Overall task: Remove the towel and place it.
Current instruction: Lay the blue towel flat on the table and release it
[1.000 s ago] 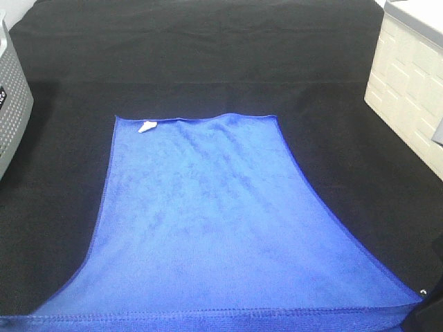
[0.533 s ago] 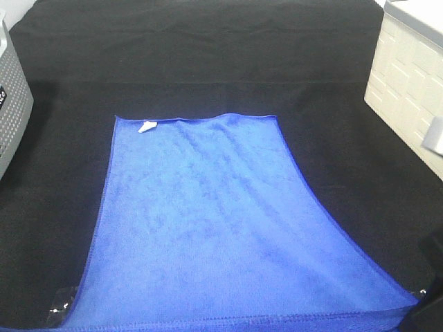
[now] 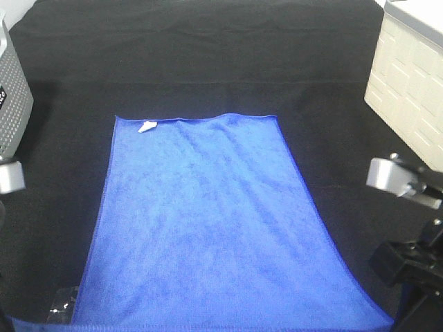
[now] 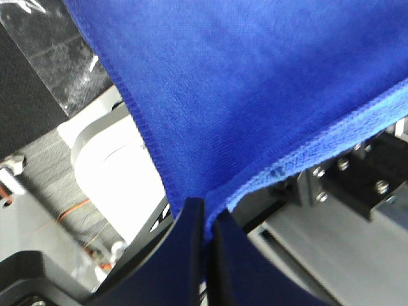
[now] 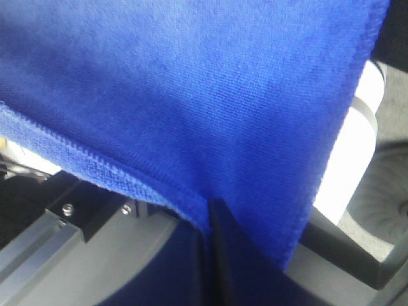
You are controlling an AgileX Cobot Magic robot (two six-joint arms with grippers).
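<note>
No readable text; black label (image 3: pixel 1 94) on grey bin (image 3: pixel 15 111) possibly lettered, cropped.

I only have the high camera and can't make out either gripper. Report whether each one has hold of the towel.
Observer: In the left wrist view, the left gripper is shut on the towel, pinching the corner where two stitched edges meet.
Operator: Now the right one.
Observer: In the right wrist view, the right gripper is shut on the towel as well, clamped at the stitched hem near a corner, with cloth draping past it.
</note>
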